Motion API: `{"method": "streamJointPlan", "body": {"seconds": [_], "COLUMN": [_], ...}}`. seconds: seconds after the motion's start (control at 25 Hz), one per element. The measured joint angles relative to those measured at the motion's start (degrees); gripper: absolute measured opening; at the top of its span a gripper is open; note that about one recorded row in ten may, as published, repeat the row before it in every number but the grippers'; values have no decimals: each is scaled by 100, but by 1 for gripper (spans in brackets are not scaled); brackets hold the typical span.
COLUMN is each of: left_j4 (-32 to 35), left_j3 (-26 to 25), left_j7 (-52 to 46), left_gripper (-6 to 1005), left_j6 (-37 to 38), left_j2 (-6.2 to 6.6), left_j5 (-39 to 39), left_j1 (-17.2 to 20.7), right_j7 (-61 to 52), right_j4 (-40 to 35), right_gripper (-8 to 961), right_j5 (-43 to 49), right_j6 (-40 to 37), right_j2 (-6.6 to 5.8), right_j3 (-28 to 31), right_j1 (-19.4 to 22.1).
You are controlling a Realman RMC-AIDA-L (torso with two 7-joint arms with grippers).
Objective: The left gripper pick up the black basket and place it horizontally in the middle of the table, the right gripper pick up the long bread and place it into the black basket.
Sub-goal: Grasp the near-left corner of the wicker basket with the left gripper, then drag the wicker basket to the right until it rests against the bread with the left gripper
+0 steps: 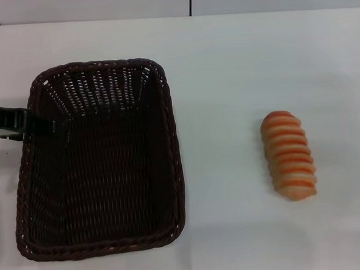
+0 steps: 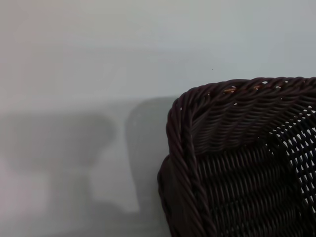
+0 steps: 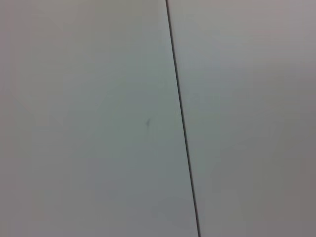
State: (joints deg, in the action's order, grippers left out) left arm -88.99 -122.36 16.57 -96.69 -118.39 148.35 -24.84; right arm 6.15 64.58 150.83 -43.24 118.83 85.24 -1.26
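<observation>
The black basket (image 1: 99,161) stands on the white table (image 1: 225,77) at the left, its long side running front to back. The left gripper (image 1: 36,124) comes in from the left edge, and its black tip reaches across the basket's left rim near the far corner. The left wrist view shows one rounded corner of the basket (image 2: 237,163) close up, with shadows on the table beside it. The long bread (image 1: 288,155) lies on the table at the right, ridged side up, well apart from the basket. The right gripper is out of view.
The table's far edge meets a pale wall with a dark vertical seam (image 1: 190,1). The right wrist view shows only a pale flat surface with a thin dark seam (image 3: 181,118). White table lies between the basket and the bread.
</observation>
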Motion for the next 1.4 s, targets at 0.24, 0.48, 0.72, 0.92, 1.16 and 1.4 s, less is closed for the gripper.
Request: {"method": "streamJointPlan", "body": {"seconds": [0.24,0.48,0.72,0.92,1.16,1.4], "left_j4": [244,451,435,430,417,413], "left_j3": [11,111,299,495,522,528], "left_j7": [57,76,84,138,152,257], "left_gripper": [795,793,790,503,301,236], "left_j6": [139,260,309,335,335,348], "left_j2": [12,26,35,47,46,40], "left_j5": [0,1,20,68,124,125], "left_j1": [8,10,1,-18,-35,-45], "right_j7": [0,0,12,37,40,42], "right_j4": [16,20,38,39,54,67], "right_gripper": [563,562,562,562,562,561], "right_j5": [12,17,18,17,18,18], "right_j6": [0,0,0,0,0,0], "right_j2": [0,0,0,0,0,0], "right_j3": [19,29,36,44,80,81], "right_j1": [-9,-7,-6,-6,11,14]}}
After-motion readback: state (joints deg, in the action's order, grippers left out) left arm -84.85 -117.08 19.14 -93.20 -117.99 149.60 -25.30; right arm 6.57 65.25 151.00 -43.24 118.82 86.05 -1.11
